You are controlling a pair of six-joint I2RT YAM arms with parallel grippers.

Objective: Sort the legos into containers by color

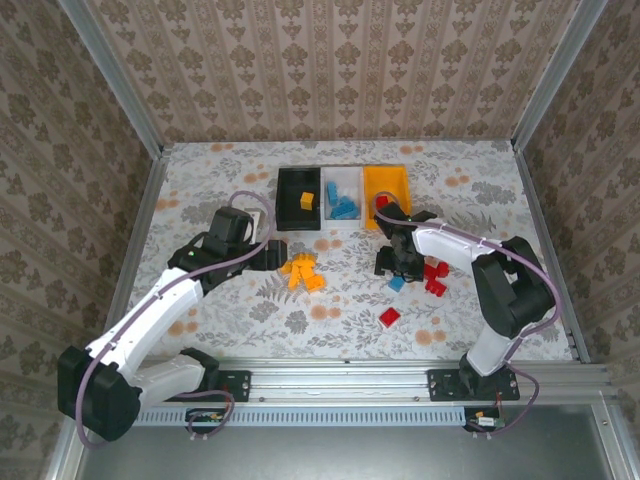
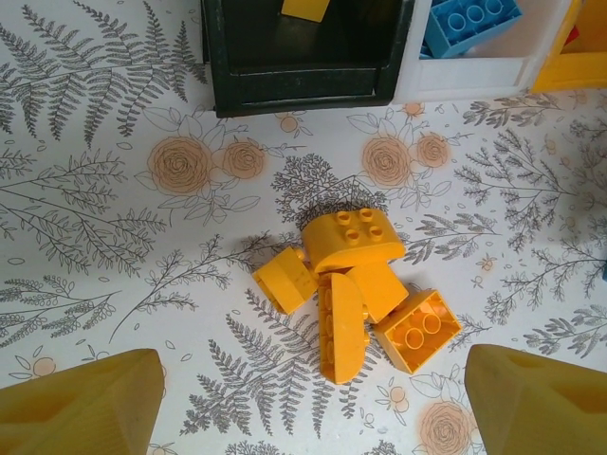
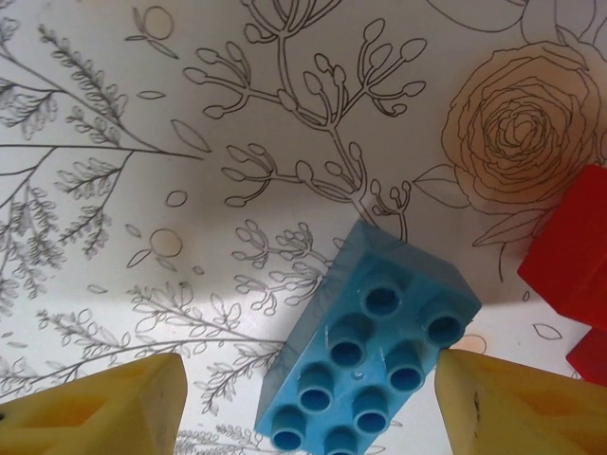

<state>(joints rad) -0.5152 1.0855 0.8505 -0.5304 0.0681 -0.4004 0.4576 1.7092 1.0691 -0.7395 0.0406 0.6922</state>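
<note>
Three joined containers stand at the back: a black bin (image 1: 298, 198) with a yellow lego in it (image 1: 307, 201), a white bin (image 1: 343, 195) with blue legos, and an orange-yellow bin (image 1: 386, 190). A pile of yellow legos (image 2: 356, 284) lies on the table just ahead of my left gripper (image 2: 308, 408), which is open above the table with nothing between its fingers. My right gripper (image 3: 308, 408) is open and low over a blue lego (image 3: 375, 351). That brick lies studs up between the fingers; the right finger (image 3: 517, 408) is at its corner and the left finger (image 3: 104, 408) is well apart.
Red legos (image 1: 435, 275) lie right of the right gripper, one of them (image 3: 574, 256) close to the blue brick, and another (image 1: 389, 317) sits nearer the front. The black bin's front wall (image 2: 303, 85) is a short way beyond the yellow pile.
</note>
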